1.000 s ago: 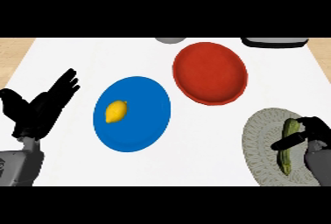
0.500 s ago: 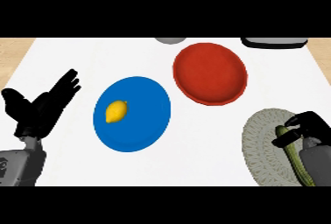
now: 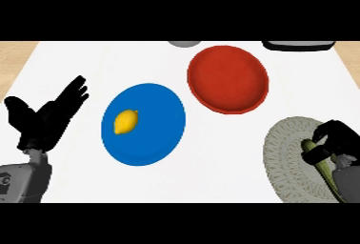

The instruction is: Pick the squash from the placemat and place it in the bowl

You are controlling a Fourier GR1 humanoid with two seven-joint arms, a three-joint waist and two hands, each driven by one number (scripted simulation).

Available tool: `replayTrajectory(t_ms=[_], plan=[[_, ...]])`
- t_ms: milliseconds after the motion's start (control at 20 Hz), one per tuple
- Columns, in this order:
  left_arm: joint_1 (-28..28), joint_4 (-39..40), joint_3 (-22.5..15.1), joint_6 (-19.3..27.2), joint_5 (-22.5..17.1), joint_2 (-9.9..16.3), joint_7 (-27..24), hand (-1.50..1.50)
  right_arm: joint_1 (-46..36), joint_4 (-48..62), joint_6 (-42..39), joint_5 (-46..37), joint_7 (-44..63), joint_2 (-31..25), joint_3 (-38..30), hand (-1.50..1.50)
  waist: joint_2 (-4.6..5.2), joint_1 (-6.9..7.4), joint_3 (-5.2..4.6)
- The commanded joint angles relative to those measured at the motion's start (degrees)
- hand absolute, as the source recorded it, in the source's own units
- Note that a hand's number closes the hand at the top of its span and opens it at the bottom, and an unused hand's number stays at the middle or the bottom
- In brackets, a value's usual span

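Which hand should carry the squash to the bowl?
Right: the black right hand curls round the green squash on the grey round placemat, near the red bowl. The left hand rests open far off.

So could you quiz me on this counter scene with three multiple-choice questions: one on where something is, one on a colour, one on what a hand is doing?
1. Where does the lemon lie?
A. on the blue plate
B. in the red bowl
C. on the placemat

2. What colour is the bowl?
A. green
B. red
C. white

3. What is the right hand doing?
A. resting open
B. curled over the squash
C. pressing on the plate

Answers:
1 A, the yellow fruit sits inside the blue round.
2 B, the deep dish at the back is red.
3 B, its fingers bend round the green squash on the grey mat; the left hand is the open one.
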State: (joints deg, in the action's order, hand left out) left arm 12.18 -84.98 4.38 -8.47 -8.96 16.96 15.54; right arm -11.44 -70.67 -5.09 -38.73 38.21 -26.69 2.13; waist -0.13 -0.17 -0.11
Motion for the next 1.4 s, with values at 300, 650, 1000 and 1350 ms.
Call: replayTrajectory(t_ms=[300,650,1000,1350], plan=[[-0.48,-1.33,-0.23,0.83,0.88,-1.11,0.53,0.0,10.45,-8.31,-1.75,1.95,-31.84,-10.96,1.87,1.5,0.0,-0.42,0.11],[-2.4,0.03,1.11,-1.27,0.83,-0.5,-2.39,0.0,17.76,-32.17,-9.5,8.11,-26.84,-16.49,-5.76,1.5,-0.17,-1.21,0.02],[-0.35,-1.98,1.58,-0.84,-0.16,-0.65,2.56,0.0,16.19,-48.05,-19.04,12.04,-17.46,-19.72,-13.64,1.5,-0.09,-0.65,0.06],[-0.49,-1.94,2.15,-1.8,-0.17,-0.66,2.39,0.0,5.09,-59.84,-29.25,20.18,0.62,-17.85,-13.11,1.5,0.05,0.36,0.05]])
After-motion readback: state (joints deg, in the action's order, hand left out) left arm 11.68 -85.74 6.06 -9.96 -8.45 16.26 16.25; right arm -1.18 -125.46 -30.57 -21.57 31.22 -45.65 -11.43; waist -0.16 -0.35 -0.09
